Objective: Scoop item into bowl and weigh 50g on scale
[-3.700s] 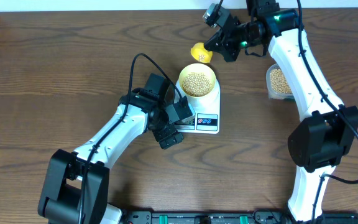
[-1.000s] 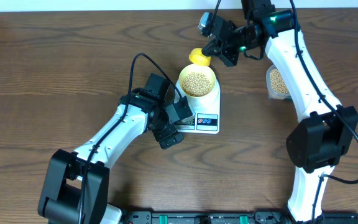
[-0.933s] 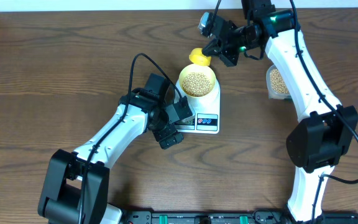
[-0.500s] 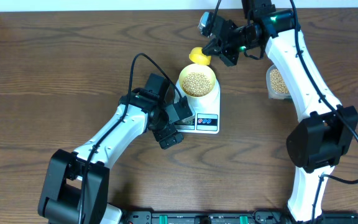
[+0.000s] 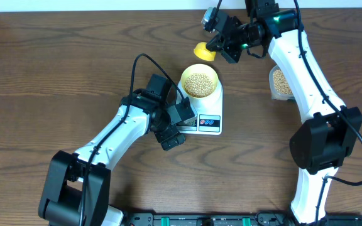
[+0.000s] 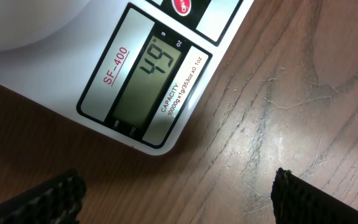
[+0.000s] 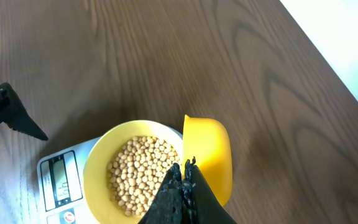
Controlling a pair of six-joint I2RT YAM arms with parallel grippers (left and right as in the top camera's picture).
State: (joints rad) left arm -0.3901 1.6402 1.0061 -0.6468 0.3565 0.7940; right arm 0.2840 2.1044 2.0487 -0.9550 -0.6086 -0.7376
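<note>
Right gripper (image 5: 221, 44) has its jaws clamped together on the handle of the yellow plastic short-handled scoop (image 5: 203, 50). In the overhead view the scoop head sits just past the far rim of the bowl, not over it. You can't tell from the right wrist view whether the scoop (image 7: 210, 155) carries anything.

Small round pale yellow-green bowl (image 5: 182, 78) sits on the round platform of the white rectangular digital kitchen scale (image 5: 210, 123). The small round tan beans (image 5: 198, 83) fill most of the bowl. More beans are in the clear plastic tub (image 5: 281, 81) near the right arm, partly hidden by it.

Left gripper (image 5: 170, 133) hangs just beside the scale's front-left corner with jaws wide apart, holding nothing. Its wrist view looks straight at the grey LCD display (image 6: 148, 81), which reads 49.
</note>
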